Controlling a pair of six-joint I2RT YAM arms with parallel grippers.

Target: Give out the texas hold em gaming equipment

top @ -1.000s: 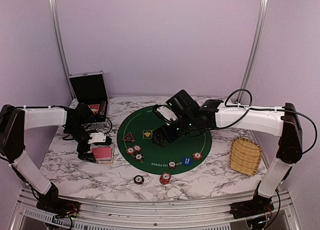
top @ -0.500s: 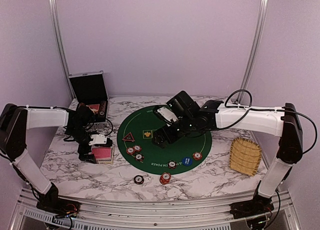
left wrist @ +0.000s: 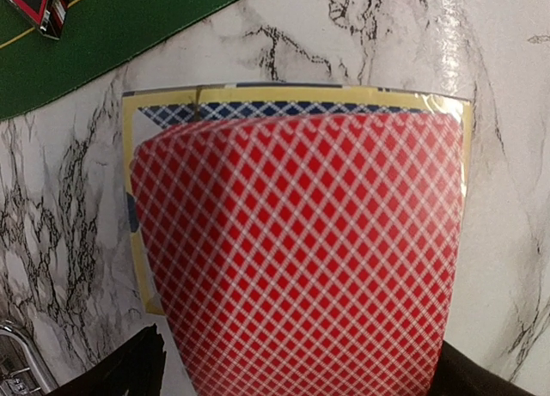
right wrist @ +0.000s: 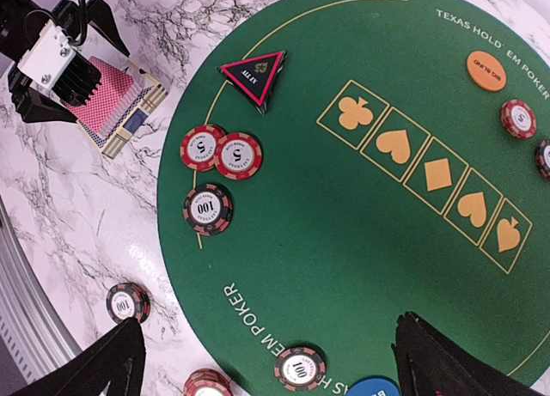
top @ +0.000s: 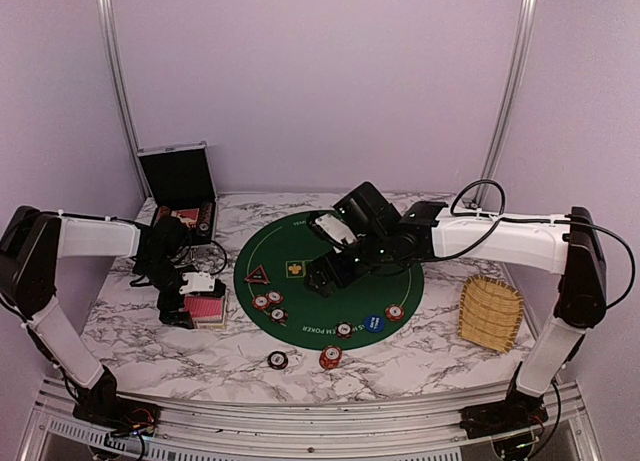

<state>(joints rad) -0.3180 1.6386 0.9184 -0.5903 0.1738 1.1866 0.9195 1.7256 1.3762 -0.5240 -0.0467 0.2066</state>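
Left jaws: spread wide. Your left wrist view catches only a dark fingertip [left wrist: 129, 374] in each lower corner, with the cards between them. You cannot tell whether they touch the cards.
Right jaws: spread, hanging over the green felt mat [top: 290, 243]. Your right wrist view shows only two dark tips, cut off at the bottom edge.
Red-backed cards [left wrist: 301, 250]: a slightly fanned stack on a yellow-and-blue card box [left wrist: 292, 95]. The box lies on the marble counter [top: 420, 366] just left of the mat. The frame cuts off the stack's lower edge.
Blue chip [top: 374, 324]: whole in the top view, on the mat's near part. In the right wrist view it is clipped at the bottom edge.
Right wrist view only: the orange button [right wrist: 486, 70] on the mat, which the right arm hides from above. You can also read "ALL IN" on the triangular marker [right wrist: 253, 74], and "5" on the pair of touching chips [right wrist: 203, 147] beside it.
Off-mat chips: a dark chip [top: 277, 360] and a red chip [top: 331, 357] lie on the counter near the front edge.
Top view only: the black case [top: 180, 186] stands open at the back left, its contents too small to make out. The wicker tray [top: 491, 312] sits at the right.
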